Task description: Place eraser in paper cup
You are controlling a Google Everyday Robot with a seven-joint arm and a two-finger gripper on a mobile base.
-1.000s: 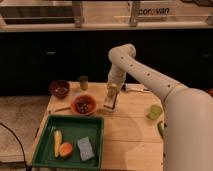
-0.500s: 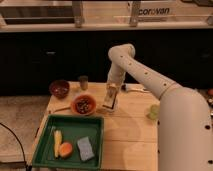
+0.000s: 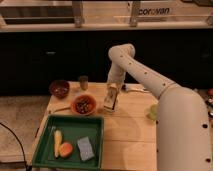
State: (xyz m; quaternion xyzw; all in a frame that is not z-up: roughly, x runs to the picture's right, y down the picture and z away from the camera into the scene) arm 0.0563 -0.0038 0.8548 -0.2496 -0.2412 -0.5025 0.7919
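Nearest the camera, the robot's bulky white arm [image 3: 182, 125] fills the table's right side and is cut off by the lower and right borders, hiding much of the wooden table [image 3: 127, 130] beneath it. At the table's near-left corner sits a green tray [image 3: 47, 137], holding a blue-grey sponge [image 3: 86, 148], a yellowish elongated piece [image 3: 58, 142] and an orange rounded piece [image 3: 65, 149]; what kind of food these two are is hard to say. A thin dark cable [image 3: 12, 142] curves over the floor left of the table.

Partly hidden behind the arm near the right edge is a light green cup [image 3: 152, 112], with only its left part visible. Toward the middle of the table stands an orange bowl [image 3: 83, 104] with dark contents that cannot be identified. Just right of it, the gripper [image 3: 111, 101] hangs pointing down at the table's centre, opening around the eraser [image 3: 111, 99], a light tan-edged block upright between its fingers with its lower end close to the tabletop; whether it touches the wood cannot be told.

Farther back, near the far-left corner, is a dark reddish bowl [image 3: 60, 88], and beside it, at the far edge, a small dark cup [image 3: 83, 81]. Behind the arm near the far edge lies a pale object [image 3: 134, 89] too indistinct to name. The paper cup cannot be made out anywhere.
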